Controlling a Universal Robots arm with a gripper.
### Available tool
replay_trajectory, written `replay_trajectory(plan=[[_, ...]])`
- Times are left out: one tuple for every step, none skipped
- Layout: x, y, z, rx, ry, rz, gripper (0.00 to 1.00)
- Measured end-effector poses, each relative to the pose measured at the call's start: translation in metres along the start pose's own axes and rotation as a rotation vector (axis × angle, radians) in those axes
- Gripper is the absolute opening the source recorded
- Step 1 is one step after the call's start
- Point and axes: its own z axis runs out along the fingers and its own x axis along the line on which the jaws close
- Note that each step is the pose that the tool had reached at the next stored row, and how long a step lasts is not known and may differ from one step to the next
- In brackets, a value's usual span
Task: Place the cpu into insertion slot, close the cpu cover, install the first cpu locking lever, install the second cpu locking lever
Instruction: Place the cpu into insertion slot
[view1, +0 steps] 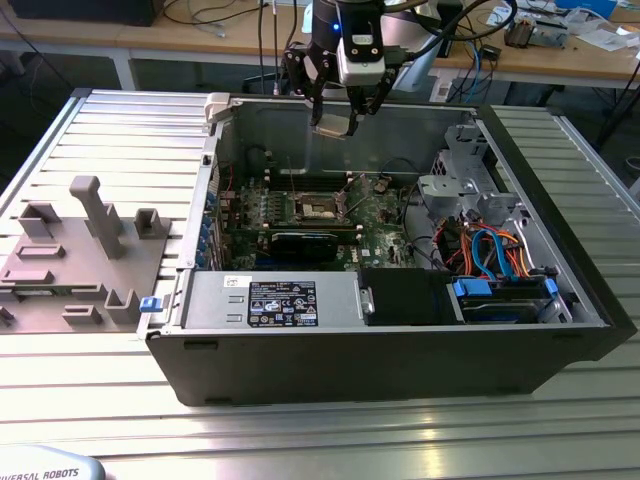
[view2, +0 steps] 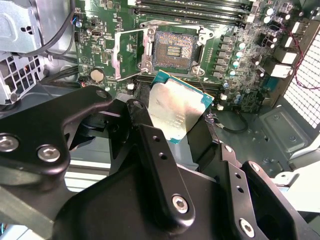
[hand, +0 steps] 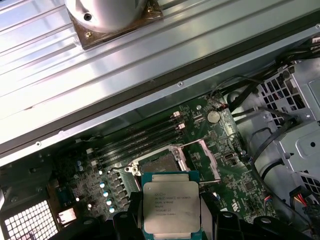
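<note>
My gripper (view1: 334, 122) hangs over the open computer case, shut on the cpu (view2: 176, 106), a flat square chip with a dull silver top and a green rim. The cpu (hand: 171, 207) sits between the black fingers (view2: 150, 145) in both wrist views. It is held in the air, apart from the green motherboard (view1: 375, 215). Below it lies the insertion slot (view2: 173, 49), a brownish-grey square socket with small parts at its centre, seen too in the first wrist view (hand: 156, 161) and the exterior view (view1: 318, 207). The cpu cover (view2: 129, 54), a thin silvery frame, is swung open beside the slot (hand: 206, 156).
A metal drive cage (view1: 462, 180) and bundled coloured cables (view1: 490, 248) fill the case at the exterior view's right. A labelled box (view1: 283, 300) lines the near wall. A long black card (view1: 305, 243) lies near the slot. A grey fixture plate (view1: 80, 250) sits outside the case at the exterior view's left.
</note>
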Motion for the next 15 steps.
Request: replay_trajectory(plan=[[0.0000,0.0000,0.0000,0.0000,0.0000,0.001,0.55],[0.0000,0.0000,0.0000,0.0000,-0.0001,0.001,0.55],[0.0000,0.0000,0.0000,0.0000,-0.0001,0.002,0.55],[0.0000,0.0000,0.0000,0.0000,-0.0002,0.002,0.55],[0.0000,0.0000,0.0000,-0.0001,-0.0003,0.003,0.55],[0.0000,0.0000,0.0000,0.0000,-0.0004,0.004,0.55],[0.0000,0.0000,0.0000,-0.0002,-0.0004,0.005,0.55],[0.0000,0.0000,0.0000,-0.0001,-0.0005,0.006,0.55],[0.0000,0.0000,0.0000,-0.0001,-0.0005,0.006,0.55],[0.0000,0.0000,0.0001,-0.0001,-0.0006,0.007,0.55],[0.0000,0.0000,0.0000,-0.0001,-0.0007,0.008,0.55],[0.0000,0.0000,0.0000,-0.0002,-0.0007,0.009,0.55],[0.0000,0.0000,0.0000,-0.0001,-0.0008,0.009,0.55],[0.0000,0.0000,0.0000,-0.0001,-0.0009,0.010,0.55],[0.0000,0.0000,0.0001,-0.0002,-0.0010,0.011,0.55]])
